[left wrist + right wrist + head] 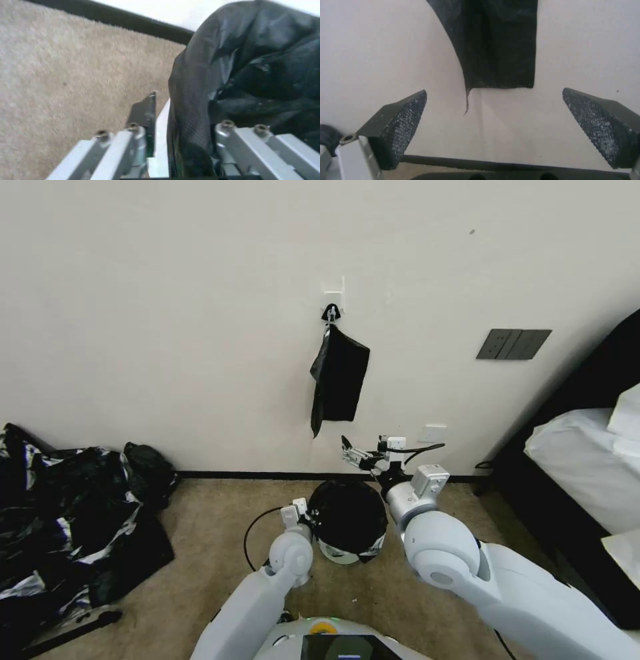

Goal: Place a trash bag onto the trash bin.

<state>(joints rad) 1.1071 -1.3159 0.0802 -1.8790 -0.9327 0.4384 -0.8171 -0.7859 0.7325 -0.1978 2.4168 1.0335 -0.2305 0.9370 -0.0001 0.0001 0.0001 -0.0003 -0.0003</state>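
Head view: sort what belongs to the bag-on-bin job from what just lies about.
Job:
trash bag, lining the bin
trash bin
left hand, at the bin's rim, straddling rim and bag
right hand, open, raised toward the wall

Lying about:
hanging black bag on a wall hook
black plastic heap on the floor
bed

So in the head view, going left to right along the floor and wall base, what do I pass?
Pile of black plastic → left gripper → trash bin, lined with the trash bag → right gripper → bed.
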